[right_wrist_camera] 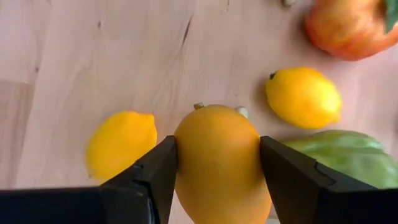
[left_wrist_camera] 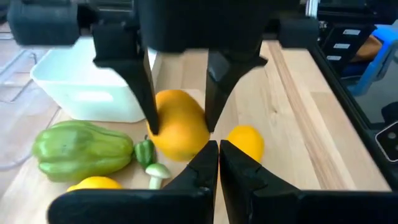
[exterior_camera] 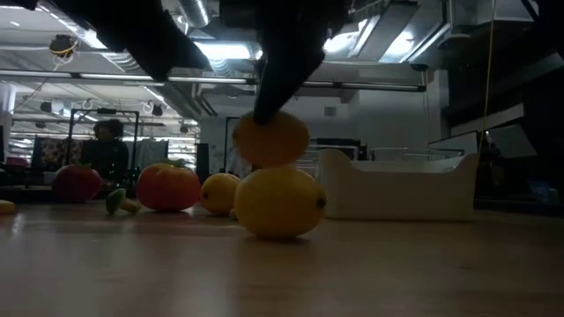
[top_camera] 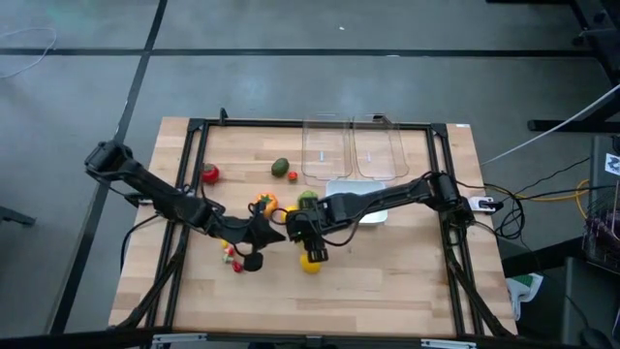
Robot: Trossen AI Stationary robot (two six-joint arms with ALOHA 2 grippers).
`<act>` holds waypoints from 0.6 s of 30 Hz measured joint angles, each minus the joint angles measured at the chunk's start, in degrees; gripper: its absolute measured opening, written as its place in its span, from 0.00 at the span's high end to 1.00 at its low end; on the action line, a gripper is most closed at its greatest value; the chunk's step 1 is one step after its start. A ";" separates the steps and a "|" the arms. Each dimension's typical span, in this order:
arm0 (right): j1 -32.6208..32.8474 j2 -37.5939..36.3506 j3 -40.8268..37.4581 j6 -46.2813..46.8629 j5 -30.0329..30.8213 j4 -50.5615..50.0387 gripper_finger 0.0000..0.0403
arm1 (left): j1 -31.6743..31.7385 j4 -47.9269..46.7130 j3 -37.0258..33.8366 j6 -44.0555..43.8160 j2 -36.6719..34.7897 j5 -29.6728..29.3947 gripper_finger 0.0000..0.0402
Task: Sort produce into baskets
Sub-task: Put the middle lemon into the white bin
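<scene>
The right gripper [right_wrist_camera: 217,165] pinches an orange fruit [right_wrist_camera: 221,162] between its two fingers [right_wrist_camera: 155,171], one on each flank. In the low view the orange fruit [exterior_camera: 270,138] hangs clear of the table [exterior_camera: 282,273], just above a lemon [exterior_camera: 279,202] that lies on the wood directly below the gripper. A second lemon [right_wrist_camera: 303,96] lies near, beyond the held fruit, with a green pepper [right_wrist_camera: 339,155] beside it and a red-orange tomato [right_wrist_camera: 351,28] farther off.

The left gripper [left_wrist_camera: 217,168] has its fingers pressed together on nothing, and points at the right gripper from close by; seen from the left wrist, the orange fruit [left_wrist_camera: 177,124] sits just ahead of its tips. The green pepper [left_wrist_camera: 81,148] and a small green bit [left_wrist_camera: 145,151] lie to one side of it.

The white tub [exterior_camera: 397,185] stands behind the right gripper, near it. From above, two clear tubs [top_camera: 354,148] sit side by side beyond the white tub, at the far edge of the table. A dark green fruit [top_camera: 281,167] and a red piece [top_camera: 209,174] lie well apart from both grippers, and small bits [top_camera: 232,258] lie beside the left gripper.
</scene>
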 joint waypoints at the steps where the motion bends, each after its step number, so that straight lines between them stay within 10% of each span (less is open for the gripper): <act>1: 0.00 -0.06 0.80 -0.72 0.00 -0.85 0.49 | 0.00 -0.39 0.00 0.00 -0.52 -0.02 0.97; 18: -1.54 -0.16 7.60 -3.87 2.92 -18.68 0.49 | 0.00 -1.72 0.00 -0.04 -2.70 0.00 0.97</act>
